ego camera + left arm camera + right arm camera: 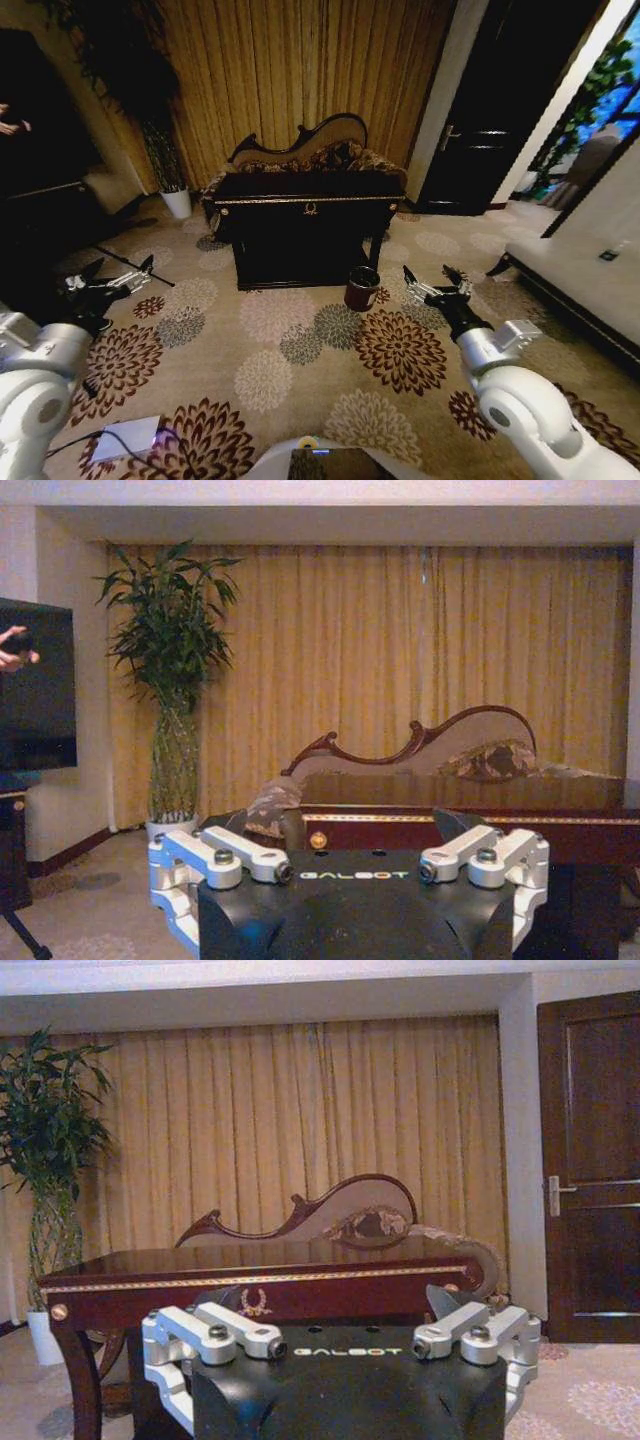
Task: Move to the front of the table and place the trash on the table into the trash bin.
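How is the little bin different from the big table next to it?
The trash bin is small and round; the table is wide and boxy with straight edges. The bin stands low on the carpet, far below the table's top. The bin looks dark maroon with a black rim, while the table is glossy dark reddish-brown with gold trim and a gold emblem on its front. Both are dark and stand on the flowered carpet, the bin by the table's front right corner.

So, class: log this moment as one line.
stage: facing glossy dark reddish-brown gold-trimmed table from a distance | small round maroon bin on carpet by table | left gripper open | right gripper open
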Robot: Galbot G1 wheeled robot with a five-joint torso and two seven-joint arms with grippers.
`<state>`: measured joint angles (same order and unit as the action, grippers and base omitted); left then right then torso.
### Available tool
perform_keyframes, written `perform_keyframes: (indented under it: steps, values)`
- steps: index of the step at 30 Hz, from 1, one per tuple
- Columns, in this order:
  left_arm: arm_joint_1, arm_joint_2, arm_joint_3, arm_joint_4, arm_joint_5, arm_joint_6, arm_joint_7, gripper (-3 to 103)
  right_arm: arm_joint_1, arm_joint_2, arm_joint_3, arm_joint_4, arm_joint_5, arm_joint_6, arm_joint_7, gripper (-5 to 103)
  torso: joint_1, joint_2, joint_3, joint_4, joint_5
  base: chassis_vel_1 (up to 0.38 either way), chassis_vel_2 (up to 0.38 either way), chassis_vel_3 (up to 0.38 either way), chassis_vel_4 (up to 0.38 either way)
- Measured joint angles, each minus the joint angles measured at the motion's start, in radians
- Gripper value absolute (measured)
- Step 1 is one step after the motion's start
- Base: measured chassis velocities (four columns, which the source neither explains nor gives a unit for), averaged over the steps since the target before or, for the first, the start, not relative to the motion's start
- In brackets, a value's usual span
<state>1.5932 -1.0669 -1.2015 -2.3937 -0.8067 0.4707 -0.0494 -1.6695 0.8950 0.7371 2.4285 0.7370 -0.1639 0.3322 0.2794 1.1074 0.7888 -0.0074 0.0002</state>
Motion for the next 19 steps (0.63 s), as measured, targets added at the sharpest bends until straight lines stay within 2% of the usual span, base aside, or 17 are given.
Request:
perform_keyframes:
  steps: [7,11,19]
  values:
    - [0.004,-0.001,0.0,0.005,0.001,-0.017,-0.001,100,-0.001,0.004,-0.002,-0.003,-0.003,0.004,-0.001,100,-0.001,0.001,-0.001,0.0003,-0.0004,-0.008,0.001,0.009,-0.004]
    - [0.003,-0.003,0.002,0.012,0.008,-0.03,0.019,100,-0.003,0.01,-0.004,-0.004,-0.006,0.008,-0.001,100,-0.001,0.0,0.0,0.0003,-0.0002,0.0,0.0,0.0,0.0]
    - [0.005,-0.005,-0.002,0.016,0.013,-0.028,0.019,100,-0.01,0.017,-0.004,0.0,-0.013,0.011,-0.002,100,-0.001,0.001,0.0,0.0003,-0.0004,0.0,0.0,0.0,0.0]
